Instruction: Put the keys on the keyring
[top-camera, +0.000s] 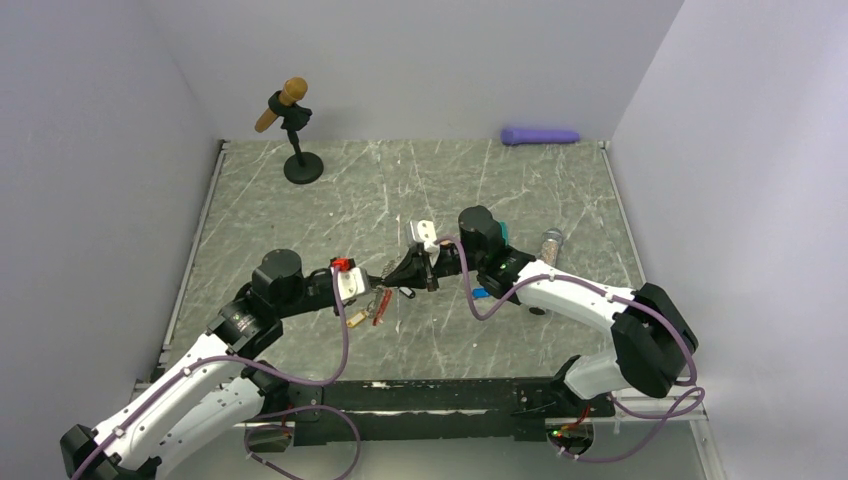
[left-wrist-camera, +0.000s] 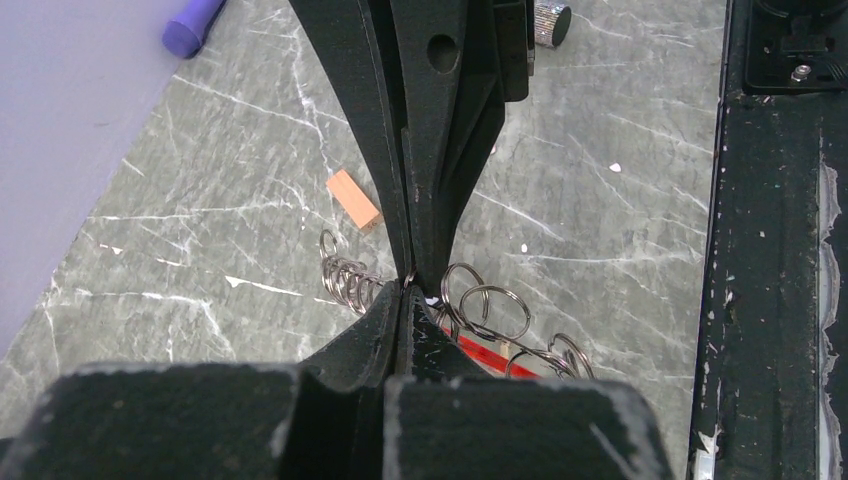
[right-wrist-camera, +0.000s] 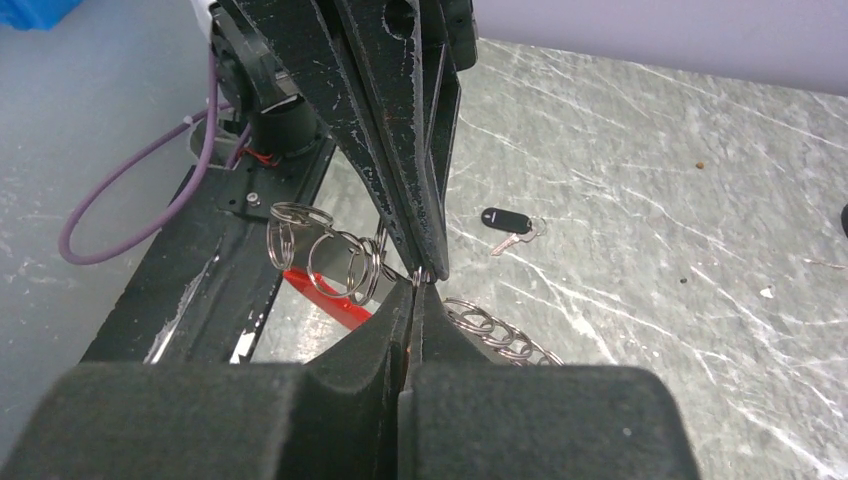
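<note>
Over the marble table (top-camera: 560, 200), left end effector (left-wrist-camera: 402, 300) and right end effector (right-wrist-camera: 415, 295) clamp the keyring (right-wrist-camera: 335, 262) tip-to-tip

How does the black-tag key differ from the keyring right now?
Pose: the black-tag key lies alone on the table, untouched. The keyring is at the shut tips of the left gripper and right gripper.
Look: the key has one black tag, while the keyring has a red clip, several rings and a chain.
Shared: silver metal parts.
</note>
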